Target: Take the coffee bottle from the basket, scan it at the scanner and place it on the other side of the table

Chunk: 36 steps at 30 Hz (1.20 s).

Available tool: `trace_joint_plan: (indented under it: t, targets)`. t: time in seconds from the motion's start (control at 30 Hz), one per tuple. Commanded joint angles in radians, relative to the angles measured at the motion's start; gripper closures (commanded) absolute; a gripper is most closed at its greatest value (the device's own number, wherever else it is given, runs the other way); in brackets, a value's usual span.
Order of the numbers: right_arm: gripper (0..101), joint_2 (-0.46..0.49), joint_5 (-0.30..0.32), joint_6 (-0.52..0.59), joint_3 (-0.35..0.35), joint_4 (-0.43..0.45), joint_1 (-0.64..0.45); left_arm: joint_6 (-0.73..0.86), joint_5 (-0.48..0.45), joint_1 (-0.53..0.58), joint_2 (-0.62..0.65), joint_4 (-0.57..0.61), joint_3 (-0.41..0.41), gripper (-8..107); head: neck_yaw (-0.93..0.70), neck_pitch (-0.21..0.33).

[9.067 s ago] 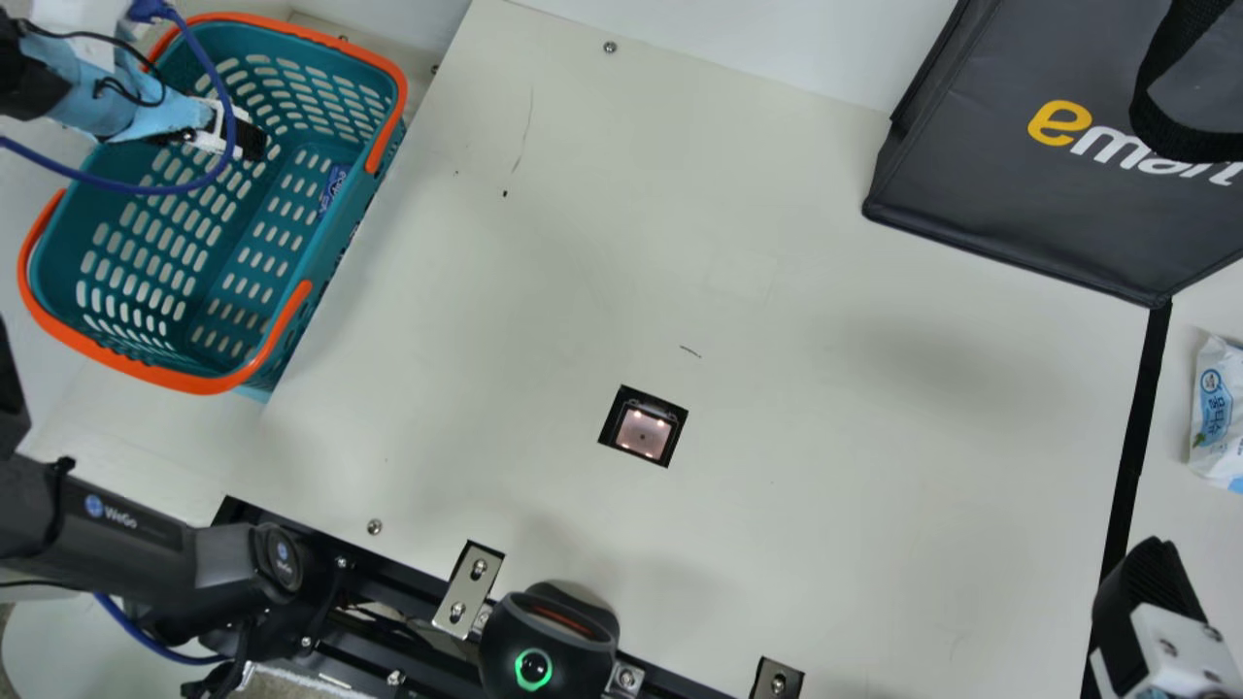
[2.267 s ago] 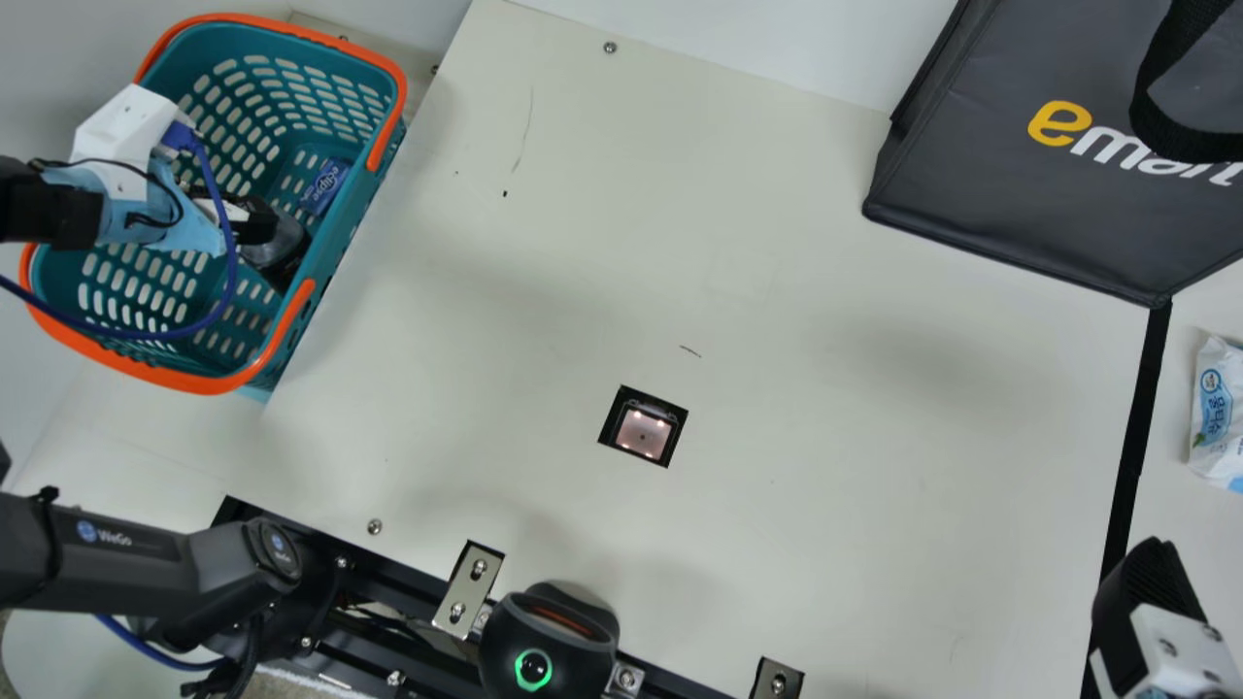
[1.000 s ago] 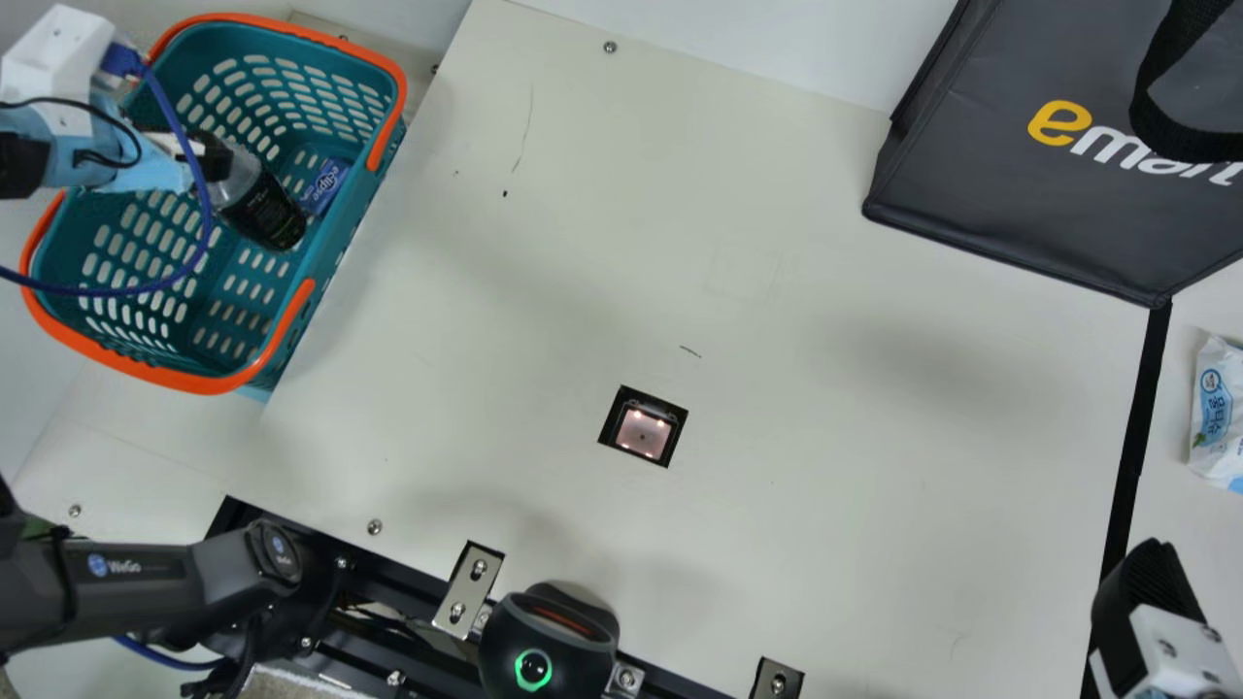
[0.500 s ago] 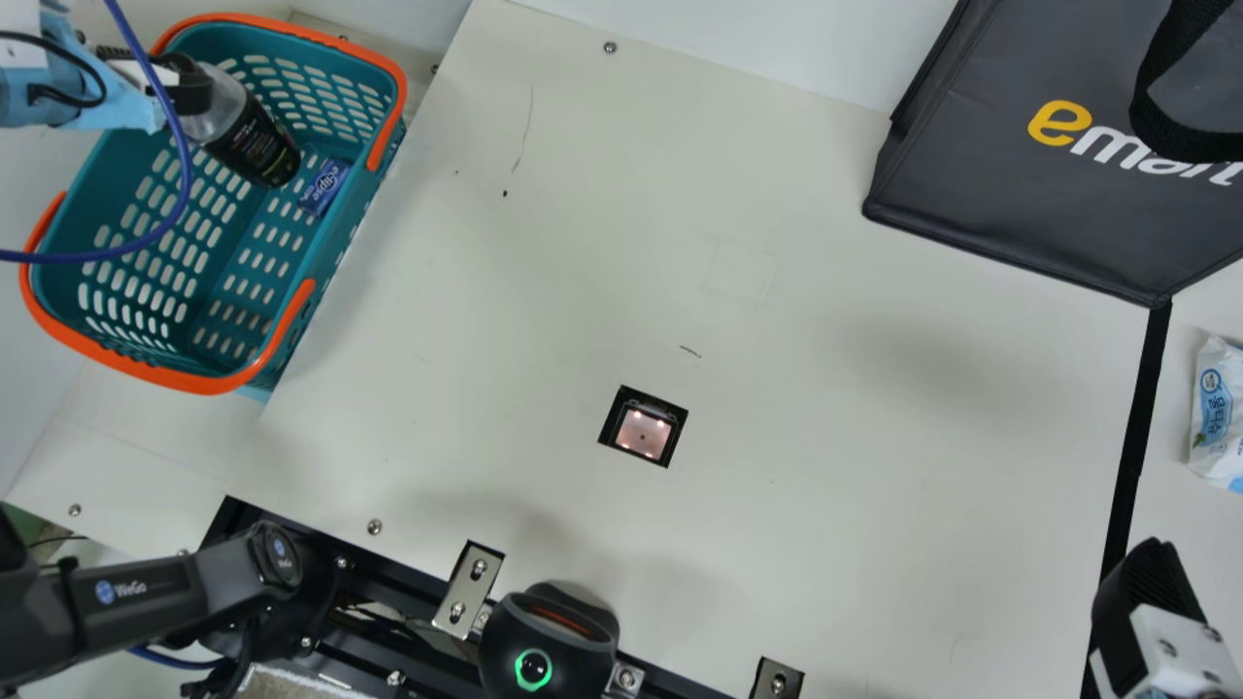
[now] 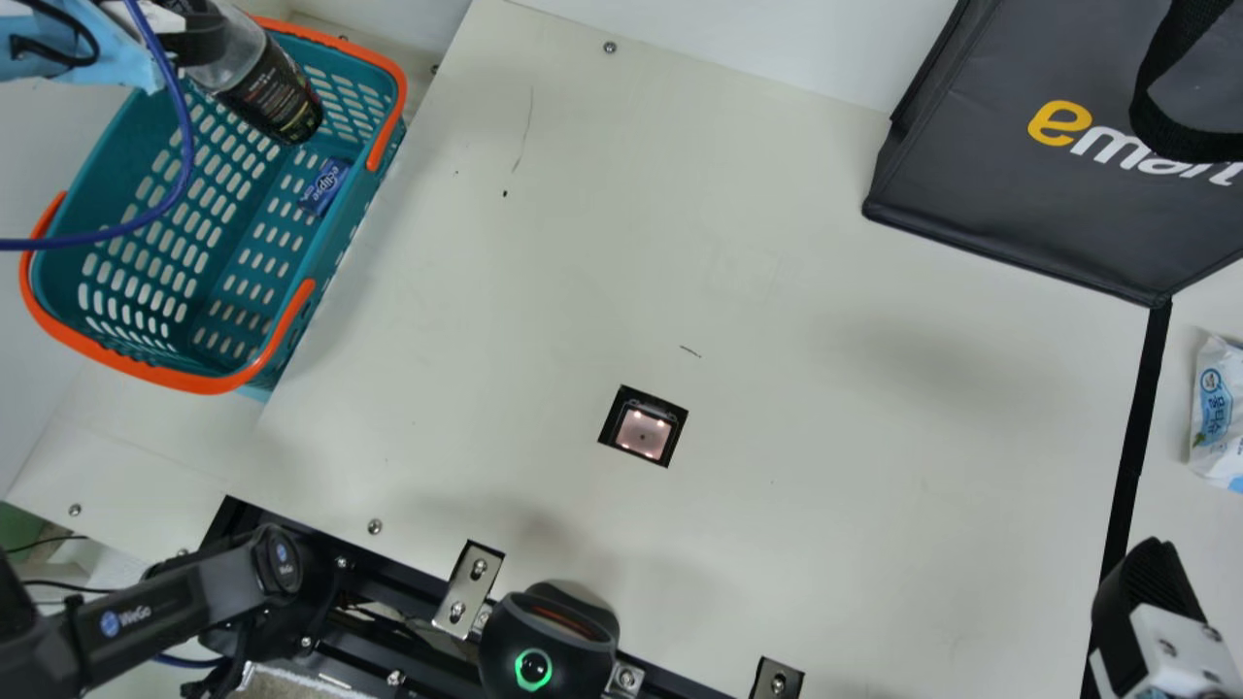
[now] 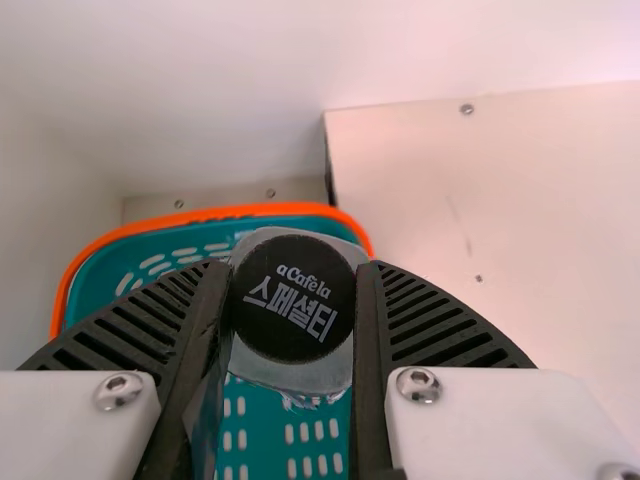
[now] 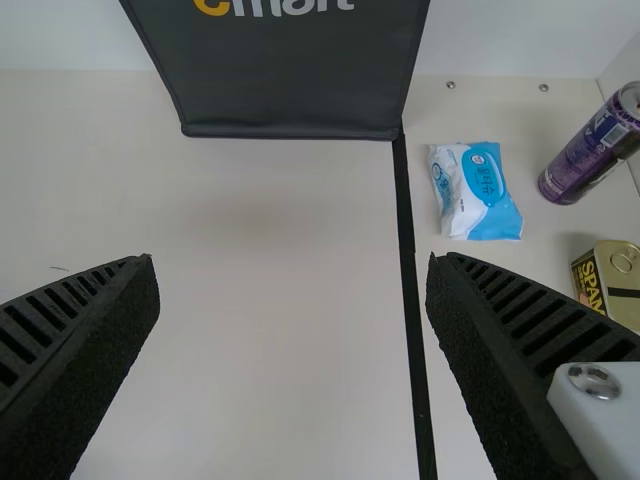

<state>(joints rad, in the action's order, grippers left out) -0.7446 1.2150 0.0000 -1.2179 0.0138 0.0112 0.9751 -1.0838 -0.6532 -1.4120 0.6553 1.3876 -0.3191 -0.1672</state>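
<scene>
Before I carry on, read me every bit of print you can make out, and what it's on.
"aCafela 스페셜티": coffee bottle's cap
"emart": dark shopping bag
"eclipse": blue pack in the basket
"WeGo": left arm
"SPA", last letter unclear: yellow can
Too small or blurred: bottle's label, wipes pack, purple can, arm's joint

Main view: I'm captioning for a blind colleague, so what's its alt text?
Left gripper holding the coffee bottle over a teal basket with a small blue pack inside. A lit scanner window sits in the cream table; a dark bag stands at upper right.
</scene>
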Motion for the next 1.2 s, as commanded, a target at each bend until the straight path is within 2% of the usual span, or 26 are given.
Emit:
trace_joint_plan:
  t: [0.0,0.37,0.7,1.17]
  targets:
    - [6,0.0,0.0,0.0,0.0,0.0,0.0,-0.02,-0.001,0.027,0.011,-0.007,0.0,107,-0.002,0.029]
    - [6,0.0,0.001,0.0,0.0,0.0,0.0,-0.22,0.027,0.229,0.079,-0.102,-0.039,107,-0.002,0.029]
    - [6,0.0,0.001,0.0,0.0,0.0,0.0,-0.546,0.123,0.43,0.106,-0.278,-0.116,107,-0.002,0.029]
    - [6,0.0,0.001,0.0,0.0,0.0,0.0,-0.994,0.258,0.662,0.074,-0.529,-0.227,107,-0.002,0.029]
